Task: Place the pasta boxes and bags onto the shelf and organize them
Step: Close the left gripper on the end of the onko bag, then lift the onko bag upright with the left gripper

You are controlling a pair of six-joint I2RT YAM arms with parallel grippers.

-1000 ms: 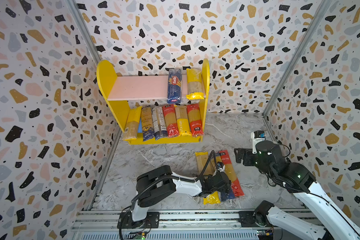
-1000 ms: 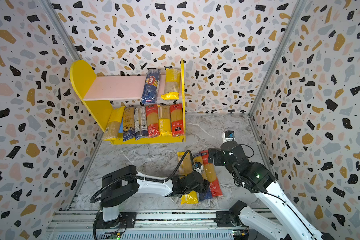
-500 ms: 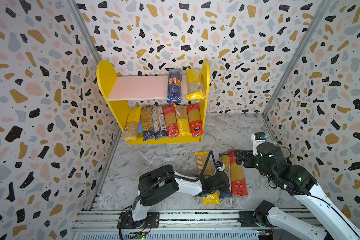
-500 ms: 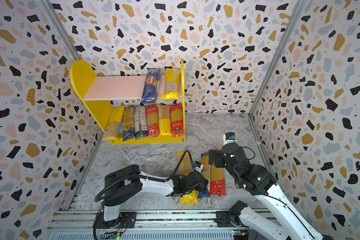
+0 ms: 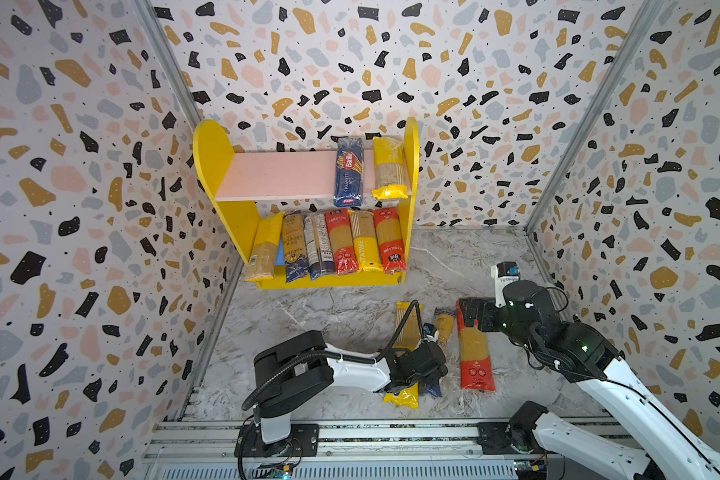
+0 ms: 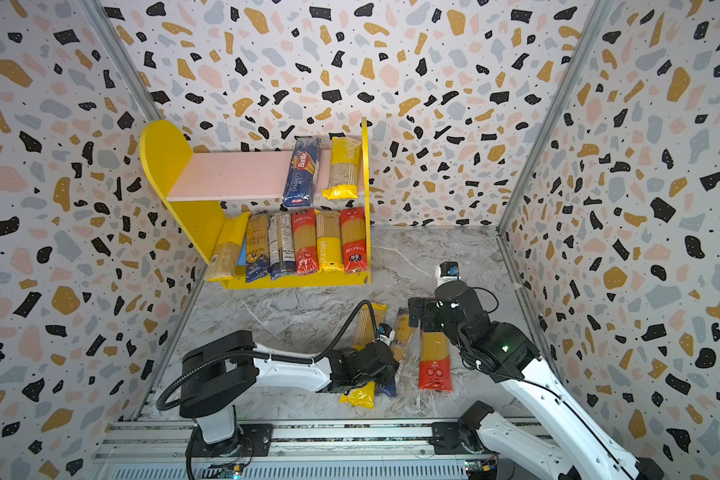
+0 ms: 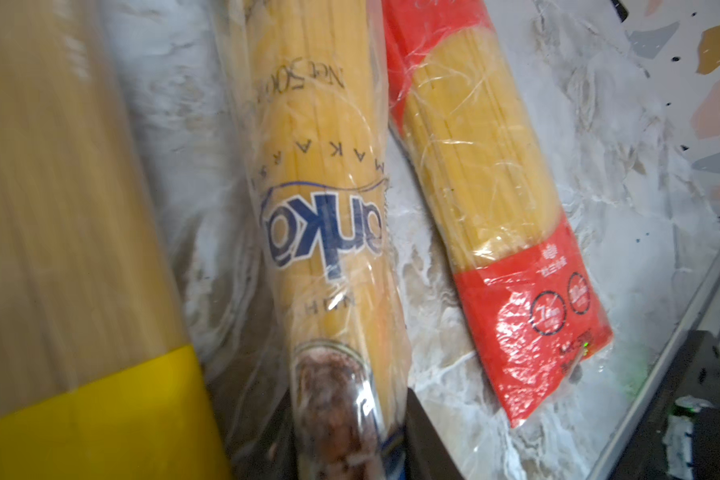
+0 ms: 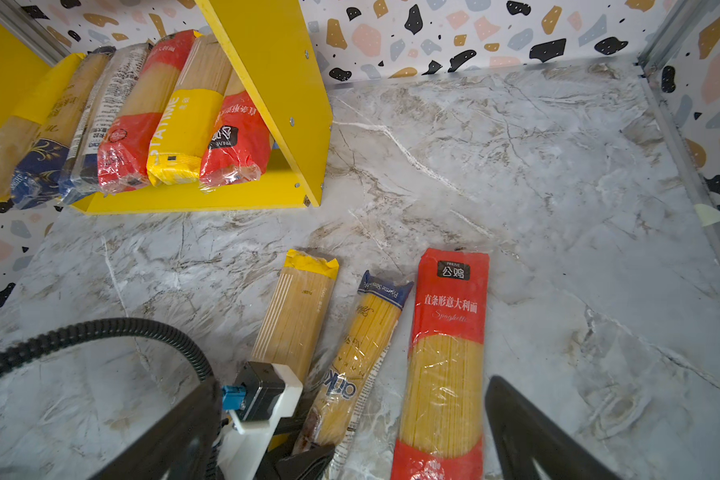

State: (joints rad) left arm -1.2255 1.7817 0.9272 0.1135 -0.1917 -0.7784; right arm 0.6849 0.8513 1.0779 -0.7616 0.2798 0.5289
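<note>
On the veined marble-look counter point(image 8: 558, 187), the left end effector point(image 7: 346, 453) is clamped on the near end of a slim, crinkly clear-film pack point(image 7: 329, 232) lying between a yellow-capped pack point(image 8: 296, 316) and a flat red pack point(image 8: 445, 353), while the right end effector point(image 5: 472, 318) stands spread wide over the red pack's far end, well apart from the yellow round-sided shelf point(image 5: 213, 158), which holds eight packs.

2 top views overhead share shelf point(image 5: 283, 176); wrist views close, low.
</note>
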